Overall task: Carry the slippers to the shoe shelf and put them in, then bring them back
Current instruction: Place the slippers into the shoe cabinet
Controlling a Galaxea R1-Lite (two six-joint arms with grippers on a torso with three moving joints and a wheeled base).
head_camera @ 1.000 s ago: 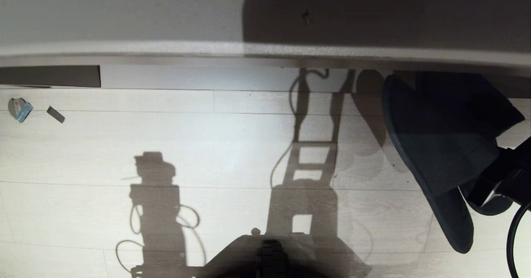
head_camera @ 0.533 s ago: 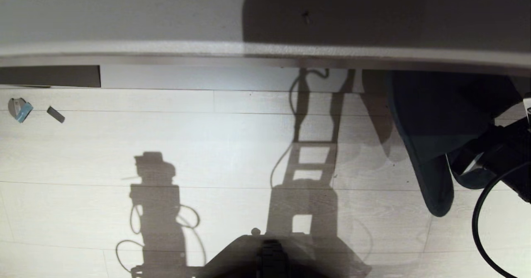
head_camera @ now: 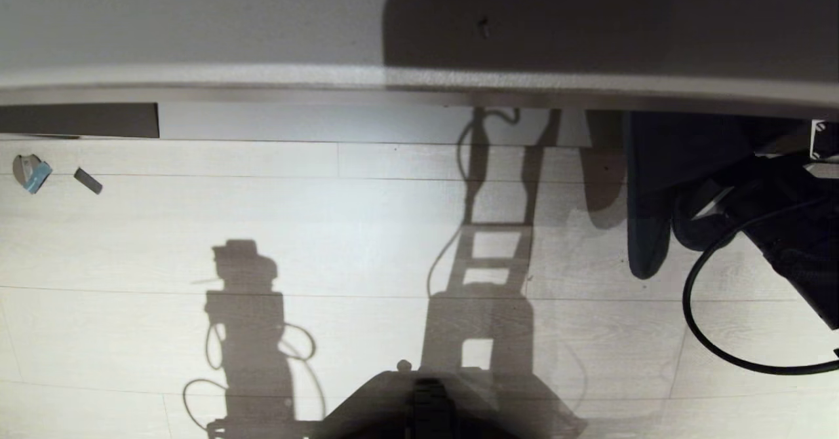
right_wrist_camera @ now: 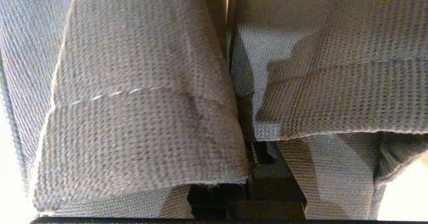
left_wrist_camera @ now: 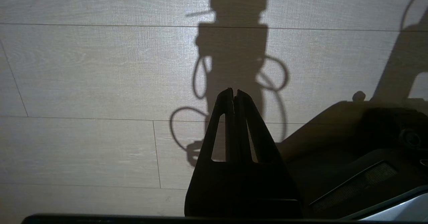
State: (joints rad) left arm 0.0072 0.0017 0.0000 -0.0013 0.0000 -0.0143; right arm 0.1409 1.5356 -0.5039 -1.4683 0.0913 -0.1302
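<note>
1. Between the fingers of the right pincer (right_wrist_camera: 249, 170) hang the slippers (right_wrist_camera: 143, 110), both pinched together at the edges of their openings, so one grip can carry the pair.
2. Seen from the right wrist, they are a grey-blue waffle-weave cloth with a pale line of stitching across each upper; the two uppers press side by side, with only a thin gap between them.
3. From the head view the slippers (head_camera: 645, 229) show as a dark shape dangling off the floor, their upper part reaching in under the front edge of the shoe shelf (head_camera: 262, 78). I judge this to be the step of putting them into a compartment, not yet finished, since the pincer is clenched on them.
4. Just beside the slippers, on the side away from the shelf's middle, the right arm (head_camera: 786, 229) comes in dark from the picture's edge, a black cable (head_camera: 695, 321) looping below it over the wood floor (head_camera: 328, 242).
5. Well apart from the slippers, the left pincer (left_wrist_camera: 234, 93) points at the bare floor, fingers pressed together on nothing, parked.
6. Far along the shelf front from the slippers, two small scraps (head_camera: 29, 171) lie on the floor.
</note>
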